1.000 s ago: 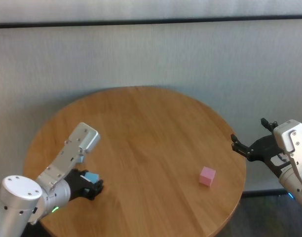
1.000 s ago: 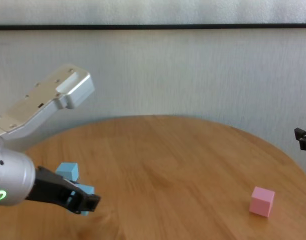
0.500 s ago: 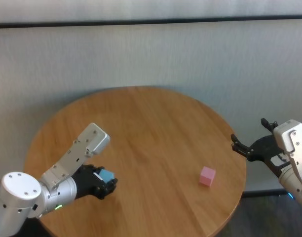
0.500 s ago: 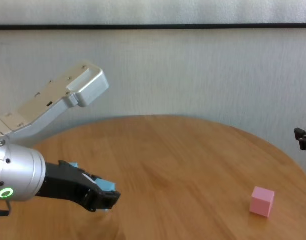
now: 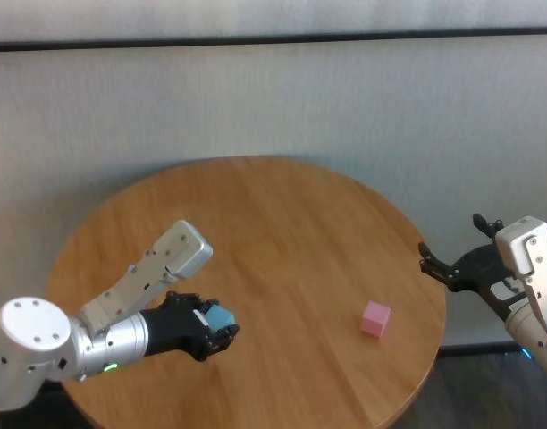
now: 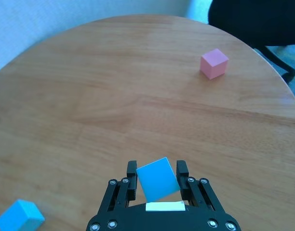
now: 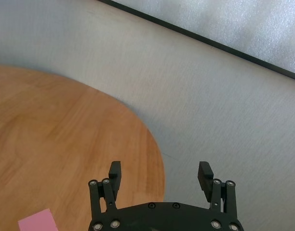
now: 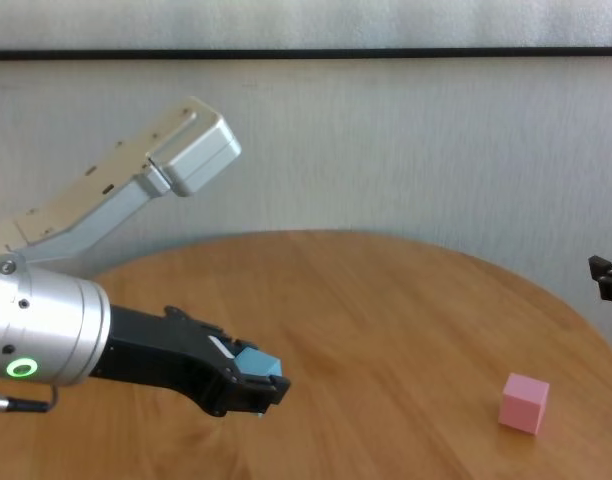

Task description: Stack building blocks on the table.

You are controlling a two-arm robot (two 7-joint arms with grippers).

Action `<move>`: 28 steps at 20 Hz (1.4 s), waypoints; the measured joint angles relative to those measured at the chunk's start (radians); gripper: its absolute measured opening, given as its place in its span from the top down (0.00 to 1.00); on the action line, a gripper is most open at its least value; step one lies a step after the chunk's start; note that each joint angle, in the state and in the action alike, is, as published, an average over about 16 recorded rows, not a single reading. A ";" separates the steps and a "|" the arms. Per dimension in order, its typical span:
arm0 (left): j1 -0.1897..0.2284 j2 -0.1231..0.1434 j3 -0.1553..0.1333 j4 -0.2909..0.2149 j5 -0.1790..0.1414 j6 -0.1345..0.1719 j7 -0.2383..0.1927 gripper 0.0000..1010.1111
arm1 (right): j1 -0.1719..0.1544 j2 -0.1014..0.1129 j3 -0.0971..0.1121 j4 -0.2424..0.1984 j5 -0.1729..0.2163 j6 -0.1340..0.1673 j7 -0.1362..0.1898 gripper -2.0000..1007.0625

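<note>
My left gripper (image 5: 218,327) is shut on a light blue cube (image 5: 221,317) and holds it above the left half of the brown round table (image 5: 282,223). The held cube also shows in the chest view (image 8: 258,364) and, tilted between the fingers, in the left wrist view (image 6: 157,178). The second light blue cube (image 6: 20,216) lies on the table behind the left gripper, seen only in the left wrist view. The pink cube (image 5: 375,318) sits on the table's right side, also in the chest view (image 8: 524,402). My right gripper (image 5: 452,261) is open and empty, parked off the table's right edge.
A grey wall (image 5: 273,98) stands behind the table. A dark chair (image 6: 253,24) stands beyond the table's edge in the left wrist view. The wood between the held cube and the pink cube is bare.
My left gripper has moved to the right, toward the table's middle, carrying the light blue cube away from the other blue one. The right arm has not moved.
</note>
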 joint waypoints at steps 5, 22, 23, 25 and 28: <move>-0.040 0.006 0.035 0.042 0.001 -0.050 -0.053 0.49 | 0.000 0.000 0.000 0.000 0.000 0.000 0.000 0.00; -0.155 -0.014 0.136 0.177 -0.026 -0.094 -0.177 0.49 | 0.000 0.000 0.000 0.000 0.000 0.000 0.000 0.00; -0.160 -0.015 0.140 0.183 -0.029 -0.093 -0.181 0.49 | 0.000 0.000 0.000 0.000 0.000 0.000 0.000 0.00; -0.167 -0.018 0.148 0.192 -0.034 -0.090 -0.185 0.49 | 0.000 0.000 0.000 0.000 0.000 0.000 0.000 0.00; -0.177 -0.022 0.158 0.205 -0.040 -0.088 -0.187 0.49 | 0.000 0.000 0.000 0.000 0.000 0.000 0.000 0.00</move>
